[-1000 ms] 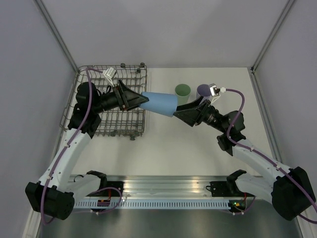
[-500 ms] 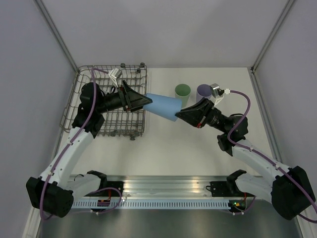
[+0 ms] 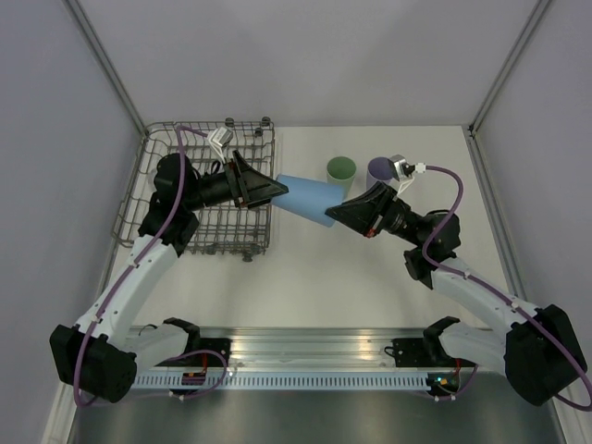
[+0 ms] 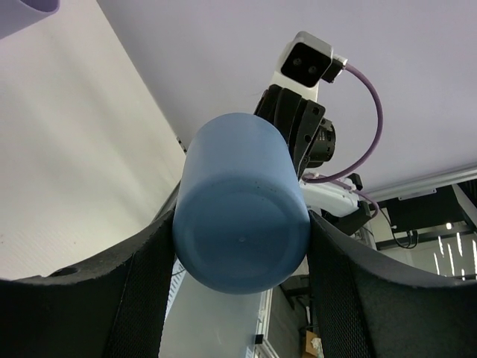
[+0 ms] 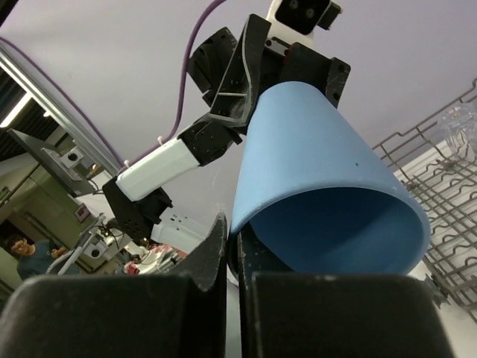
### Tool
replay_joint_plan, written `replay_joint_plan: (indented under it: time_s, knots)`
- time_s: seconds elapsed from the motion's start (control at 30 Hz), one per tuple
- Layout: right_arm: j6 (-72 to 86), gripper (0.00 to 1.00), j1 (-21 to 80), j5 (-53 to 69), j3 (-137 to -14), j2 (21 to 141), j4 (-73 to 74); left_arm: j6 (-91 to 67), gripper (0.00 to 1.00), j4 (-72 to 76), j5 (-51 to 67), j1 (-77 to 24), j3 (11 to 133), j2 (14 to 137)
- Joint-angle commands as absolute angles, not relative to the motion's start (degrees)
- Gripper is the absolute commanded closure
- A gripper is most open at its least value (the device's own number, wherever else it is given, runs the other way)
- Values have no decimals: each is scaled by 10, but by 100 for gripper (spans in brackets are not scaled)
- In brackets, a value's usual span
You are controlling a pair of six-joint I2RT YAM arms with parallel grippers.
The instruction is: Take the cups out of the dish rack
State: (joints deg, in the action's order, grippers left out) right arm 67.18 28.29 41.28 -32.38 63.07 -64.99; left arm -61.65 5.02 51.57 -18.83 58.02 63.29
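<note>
A blue cup (image 3: 310,199) hangs on its side above the table, between the dish rack (image 3: 231,229) and the two standing cups. My left gripper (image 3: 276,190) is shut on its closed base (image 4: 242,224), one finger on each side. My right gripper (image 3: 335,213) is shut on its rim wall, with one finger inside the mouth (image 5: 335,231) and one outside. A pale green cup (image 3: 341,170) and a lavender cup (image 3: 380,170) stand upright on the table behind the right gripper. The lavender cup's edge (image 4: 22,11) shows in the left wrist view.
The grey wire dish rack sits at the far left, its tines (image 5: 440,186) visible in the right wrist view with something clear (image 5: 458,123) in it. Pale walls close in the table on three sides. The arm bases and a metal rail (image 3: 305,356) line the near edge.
My right gripper has closed from open onto the blue cup's rim. The left arm has shifted slightly, still holding the cup's base.
</note>
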Motion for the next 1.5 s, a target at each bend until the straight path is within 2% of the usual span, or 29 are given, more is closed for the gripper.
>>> replay_joint_plan:
  time_s: [0.0, 0.03, 0.13, 0.17, 0.3, 0.43, 0.47, 0.63, 0.67, 0.8, 1.2, 1.47]
  knots:
    - [624, 99, 286, 417, -358, 611, -635, -606, 82, 44, 518, -191, 592, 635]
    - [608, 100, 285, 415, -367, 604, -609, -600, 61, 29, 512, -191, 595, 635]
    - [526, 100, 286, 401, -394, 572, -479, -570, 18, -26, 491, -190, 614, 640]
    - [473, 100, 286, 395, -403, 555, -392, -545, 1, -48, 482, -191, 631, 640]
    - [369, 100, 284, 353, -465, 526, -178, -465, 0, -164, 416, -190, 678, 639]
    - [233, 100, 283, 275, -567, 519, 27, -383, 0, -292, 255, -190, 726, 628]
    - [216, 100, 283, 223, -590, 523, 117, -369, 0, -314, 226, -190, 732, 619]
    - [131, 100, 283, 39, -748, 575, 352, -275, 0, -392, 110, -190, 743, 592]
    - [128, 99, 282, -34, -766, 594, 374, -253, 0, -399, 99, -190, 739, 585]
    - [117, 100, 266, -149, -860, 660, 466, -215, 0, -430, 15, -190, 714, 565]
    - [80, 100, 138, -173, -1090, 907, 623, -171, 0, -432, -74, -190, 624, 551]
    - [47, 99, 69, -103, -1197, 1082, 689, -168, 0, -405, -87, -191, 557, 512]
